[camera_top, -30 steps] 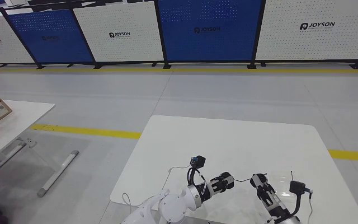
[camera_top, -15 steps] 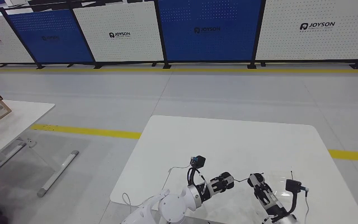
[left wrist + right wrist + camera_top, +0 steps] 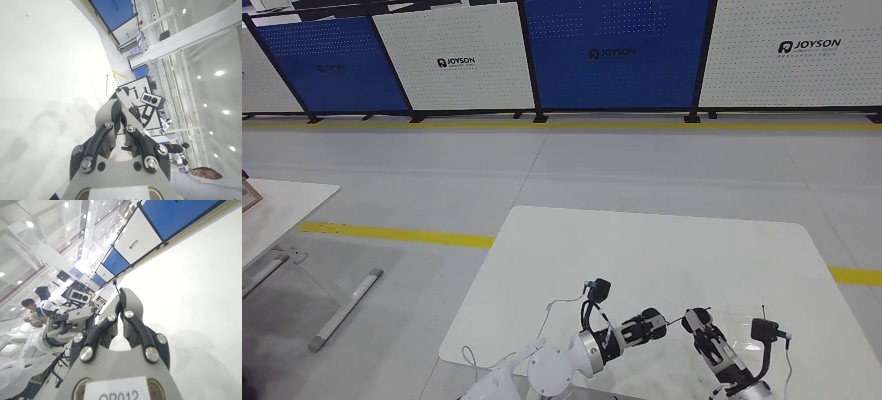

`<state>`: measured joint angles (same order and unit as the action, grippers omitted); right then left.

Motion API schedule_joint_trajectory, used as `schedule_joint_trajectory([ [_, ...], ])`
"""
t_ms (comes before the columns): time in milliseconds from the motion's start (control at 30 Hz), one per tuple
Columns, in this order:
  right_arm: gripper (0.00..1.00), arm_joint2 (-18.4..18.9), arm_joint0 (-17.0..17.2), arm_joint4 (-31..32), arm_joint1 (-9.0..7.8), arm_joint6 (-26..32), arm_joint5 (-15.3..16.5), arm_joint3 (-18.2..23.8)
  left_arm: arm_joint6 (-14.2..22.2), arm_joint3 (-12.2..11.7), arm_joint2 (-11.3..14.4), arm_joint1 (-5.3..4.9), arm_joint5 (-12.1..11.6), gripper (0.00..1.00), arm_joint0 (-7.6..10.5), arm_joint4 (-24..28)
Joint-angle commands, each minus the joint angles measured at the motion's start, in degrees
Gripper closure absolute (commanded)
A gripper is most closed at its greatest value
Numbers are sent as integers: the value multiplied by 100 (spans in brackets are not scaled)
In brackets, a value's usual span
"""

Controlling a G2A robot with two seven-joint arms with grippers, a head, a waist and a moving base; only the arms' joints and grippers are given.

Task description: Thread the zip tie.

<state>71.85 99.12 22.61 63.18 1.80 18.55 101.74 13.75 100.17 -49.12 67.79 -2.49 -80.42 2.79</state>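
A thin black zip tie [image 3: 672, 322] spans the short gap between my two grippers near the table's front edge. My right gripper [image 3: 689, 320] is shut on it. In the right wrist view the strap runs between the closed fingers of that gripper [image 3: 120, 294] and the zip tie's head [image 3: 114, 282] sticks out past the tips. My left gripper [image 3: 654, 322] faces it from the left. Its fingers meet at the tips [image 3: 121, 91], and a short black end [image 3: 132, 88] shows just beyond them.
A second black zip tie [image 3: 106, 85] lies loose on the white table [image 3: 642, 250], right of the grippers [image 3: 763, 312]. The table's front edge runs just below both arms. Most of the tabletop behind them is bare.
My right gripper has shifted a little left, toward the left gripper, narrowing the gap between them. The left gripper has barely moved.
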Motion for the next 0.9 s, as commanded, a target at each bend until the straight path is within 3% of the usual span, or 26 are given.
schedule_joint_trajectory([
  [0,100,-8,-21,-25,9,31,-4,14,3,-39,1,12,-87,100,28,105],
  [467,100,187,156,-442,7,8,93,122,85,-121,63,43,-210,100,68,183],
  [867,100,115,113,-524,-10,176,93,79,41,-167,56,48,-333,100,22,162],
])
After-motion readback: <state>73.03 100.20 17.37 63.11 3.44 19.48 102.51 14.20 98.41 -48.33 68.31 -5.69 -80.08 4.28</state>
